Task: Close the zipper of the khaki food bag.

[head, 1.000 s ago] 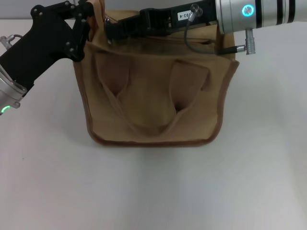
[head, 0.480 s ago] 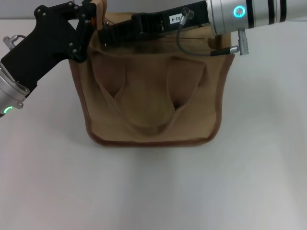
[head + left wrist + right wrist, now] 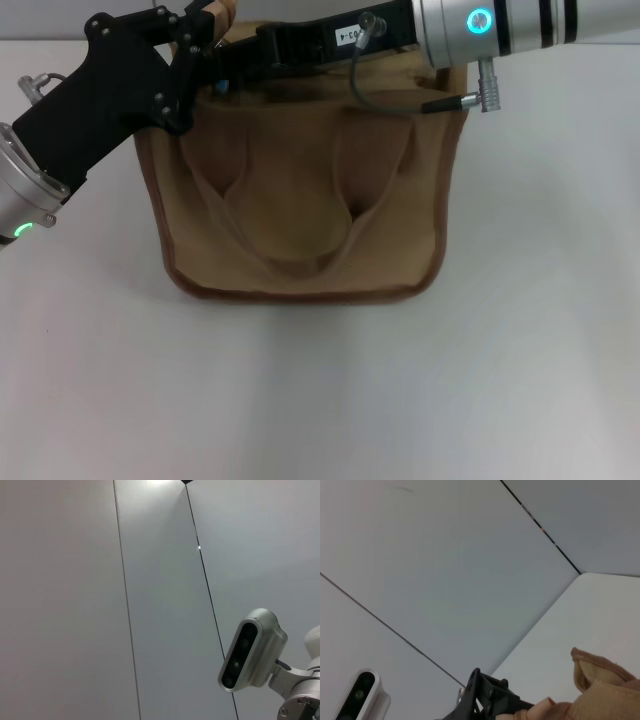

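Observation:
The khaki food bag (image 3: 300, 200) stands on the white table (image 3: 520, 350), with its two loop handles (image 3: 290, 262) hanging down the front. My left gripper (image 3: 203, 32) is at the bag's top left corner, shut on the orange-brown side tab (image 3: 222, 12). My right arm reaches across the bag's top from the right. My right gripper (image 3: 222, 72) is at the left end of the zipper line, part open where the pull tab lies. The arm hides the zipper and the pull. The right wrist view shows the bag's corner (image 3: 602, 685) and the left gripper (image 3: 487, 700).
The wrist views mostly show grey wall panels. The other arm's wrist camera appears in the left wrist view (image 3: 250, 650) and in the right wrist view (image 3: 360, 695). A cable loop (image 3: 385, 95) hangs from my right wrist over the bag's top.
My right gripper has moved left along the bag's top. The bag has slid a little to the left with it. My left gripper has shifted slightly right, still on the corner.

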